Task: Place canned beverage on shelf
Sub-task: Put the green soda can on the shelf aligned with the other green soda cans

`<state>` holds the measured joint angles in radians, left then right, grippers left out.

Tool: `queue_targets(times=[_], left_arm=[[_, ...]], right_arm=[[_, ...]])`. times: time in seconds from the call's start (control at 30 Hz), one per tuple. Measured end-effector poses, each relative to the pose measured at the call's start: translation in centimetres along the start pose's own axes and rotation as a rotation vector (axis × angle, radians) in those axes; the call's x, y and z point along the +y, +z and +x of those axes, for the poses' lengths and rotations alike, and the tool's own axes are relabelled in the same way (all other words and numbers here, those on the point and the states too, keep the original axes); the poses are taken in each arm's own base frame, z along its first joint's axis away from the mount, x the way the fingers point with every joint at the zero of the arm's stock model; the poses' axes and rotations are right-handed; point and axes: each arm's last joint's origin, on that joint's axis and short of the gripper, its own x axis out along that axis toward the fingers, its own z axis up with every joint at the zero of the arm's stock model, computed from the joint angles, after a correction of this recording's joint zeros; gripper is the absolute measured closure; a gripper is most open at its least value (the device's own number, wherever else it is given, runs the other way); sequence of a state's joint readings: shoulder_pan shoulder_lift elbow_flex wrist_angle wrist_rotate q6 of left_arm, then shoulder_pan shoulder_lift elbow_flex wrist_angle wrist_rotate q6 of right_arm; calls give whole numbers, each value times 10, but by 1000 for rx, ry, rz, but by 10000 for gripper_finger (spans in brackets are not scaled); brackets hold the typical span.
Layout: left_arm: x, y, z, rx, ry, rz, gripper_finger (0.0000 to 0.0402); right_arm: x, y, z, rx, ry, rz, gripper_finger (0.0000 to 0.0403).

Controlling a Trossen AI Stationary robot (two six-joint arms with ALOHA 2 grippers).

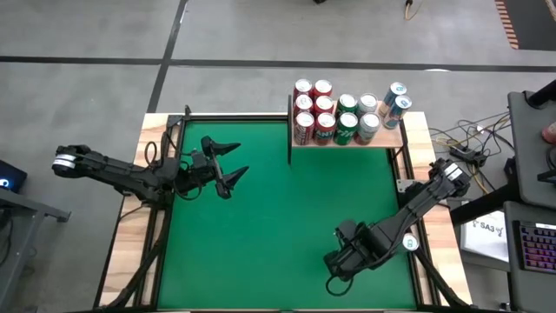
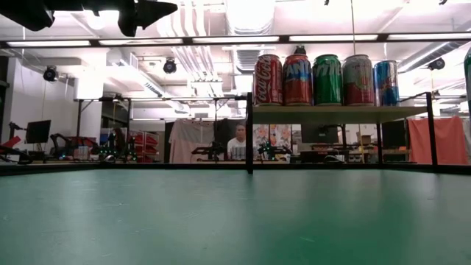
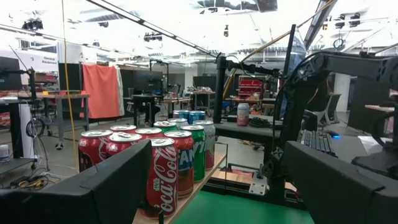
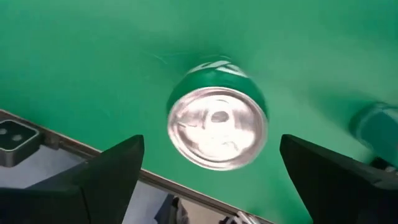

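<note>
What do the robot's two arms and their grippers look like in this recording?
Both arms are dark, slim and jointed. The left gripper ends in two black, pointed, wedge-shaped fingers; a silver-white cylinder caps that arm's outer end. The right gripper is black and blocky, with a small round white and green can top beside the arm behind it.

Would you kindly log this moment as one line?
right gripper: open above green can | left gripper: open, waiting | shelf: holds cans
</note>
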<state>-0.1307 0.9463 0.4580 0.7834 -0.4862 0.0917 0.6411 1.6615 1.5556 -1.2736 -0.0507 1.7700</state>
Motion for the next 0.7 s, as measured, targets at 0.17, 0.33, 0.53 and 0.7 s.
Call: queue_targets(times=[0.17,0.33,0.53,0.7], left_arm=[[0,0,0,-1,0,0,51],[0,0,0,-2,0,-1,51],[0,0,0,-2,0,-1,51],[0,0,0,-2,0,-1,51]], right_arm=[[2,0,13,7,29,21,35],[-2,2,29,3,6,72,35],[-8,6,44,-9,-28,93,47],[-10,8,48,-11,-33,86,97]])
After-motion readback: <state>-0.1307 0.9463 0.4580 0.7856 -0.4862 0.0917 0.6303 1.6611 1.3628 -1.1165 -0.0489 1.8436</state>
